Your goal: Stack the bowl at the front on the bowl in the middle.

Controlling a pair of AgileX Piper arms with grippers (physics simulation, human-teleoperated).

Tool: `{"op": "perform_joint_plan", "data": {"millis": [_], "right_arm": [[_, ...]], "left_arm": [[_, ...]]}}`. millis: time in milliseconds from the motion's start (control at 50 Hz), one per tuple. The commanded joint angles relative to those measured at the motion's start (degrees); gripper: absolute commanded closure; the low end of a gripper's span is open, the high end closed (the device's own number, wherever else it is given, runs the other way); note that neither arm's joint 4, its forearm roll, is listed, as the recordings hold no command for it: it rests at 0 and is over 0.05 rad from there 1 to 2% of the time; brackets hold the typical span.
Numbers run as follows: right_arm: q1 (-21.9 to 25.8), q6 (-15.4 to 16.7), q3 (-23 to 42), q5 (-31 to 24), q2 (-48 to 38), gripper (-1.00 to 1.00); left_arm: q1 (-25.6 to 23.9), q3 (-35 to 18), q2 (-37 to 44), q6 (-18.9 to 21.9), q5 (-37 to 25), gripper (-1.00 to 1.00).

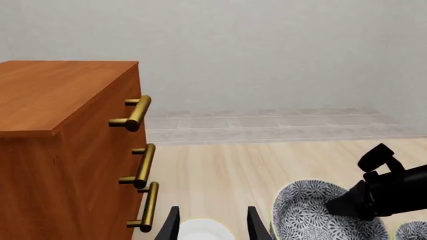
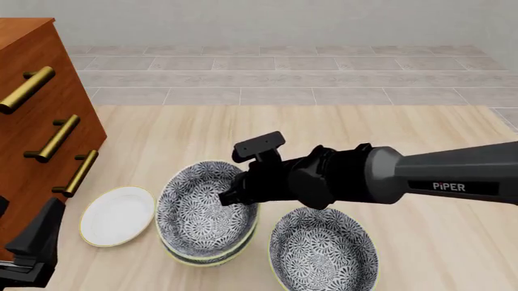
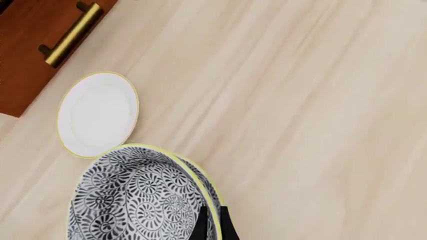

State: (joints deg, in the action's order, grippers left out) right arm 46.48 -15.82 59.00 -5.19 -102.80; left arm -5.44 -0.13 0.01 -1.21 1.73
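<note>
In the front view the right arm reaches in from the right across the wooden table [image 2: 389, 133], its gripper [image 2: 235, 195] down at the right-hand rim of a stack of two patterned bowls. The upper bowl of that stack [image 2: 198, 206], grey-and-white floral with a cream-yellow rim, sits nested and slightly tilted in the lower bowl [image 2: 206, 257], of which only the rim and a strip of outer wall show beneath it. The right wrist view shows the two dark fingers [image 3: 200, 227] close together on either side of the upper bowl's rim, so the right gripper is clamped on that rim. A third bowl of the same pattern [image 2: 324, 251] stands alone on the table just to the right of the stack, under the right arm. A flat white plate [image 2: 117, 215] lies just to the left of the stack, close to it but apart. Further left stands a brown wooden drawer cabinet [image 2: 33, 121] with brass bar handles [image 2: 57, 138]. The left gripper [image 1: 212, 222] hovers low to the left of the plate with its fingers spread and holding nothing.
</note>
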Motion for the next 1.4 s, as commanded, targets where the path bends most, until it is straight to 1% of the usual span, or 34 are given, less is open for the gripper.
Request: {"op": "perform_joint_plan", "data": {"millis": [20, 60, 80, 440, 700, 780, 880, 940, 1000, 1140, 1260, 1400], "right_arm": [[0.66, -0.55, -0.15, 0.31, -0.41, 1.00], [0.84, -0.62, -0.08, 0.14, -0.14, 1.00], [0.83, -0.57, -0.03, 0.03, -0.04, -1.00], [0.26, 1.18, -0.56, 0.04, 1.55, -1.00], [-0.34, 3.05, -0.95, -1.40, 6.09, -1.00], [-0.45, 4.47, -1.55, -1.85, 8.74, -1.00], [-0.33, 4.94, -1.65, -2.74, 11.13, -1.00], [-0.48, 6.11, -2.07, -2.79, 12.88, -1.00], [-0.63, 6.59, -2.21, -2.74, 13.45, -1.00], [-1.27, 7.91, -2.69, -4.35, 19.02, -1.00], [-1.25, 8.70, -3.14, -6.10, 24.37, -1.00], [-1.37, 9.12, -3.49, -7.47, 28.23, -1.00]], "left_arm": [[-0.16, 0.03, 0.00, -0.08, 0.03, -1.00], [-0.13, 0.04, 0.00, 0.01, 0.05, -1.00], [-0.09, 0.04, 0.00, -0.05, 0.02, -1.00], [-0.90, 0.10, 0.00, 0.12, -0.23, -1.00], [-1.04, 0.10, 0.00, 0.04, -0.12, -1.00], [-1.13, 0.10, 0.00, 0.04, -0.07, -1.00], [-1.12, 0.11, 0.00, 0.12, -0.10, -1.00], [-1.18, 0.12, 0.00, -0.02, -0.15, -1.00], [-1.21, 0.11, 0.00, 0.02, 0.00, -1.00], [-1.08, 0.12, 0.00, 0.00, -0.01, -1.00], [-1.14, 0.12, 0.00, -0.04, -0.05, -1.00], [-1.15, 0.12, 0.00, -0.03, -0.06, -1.00]]}}
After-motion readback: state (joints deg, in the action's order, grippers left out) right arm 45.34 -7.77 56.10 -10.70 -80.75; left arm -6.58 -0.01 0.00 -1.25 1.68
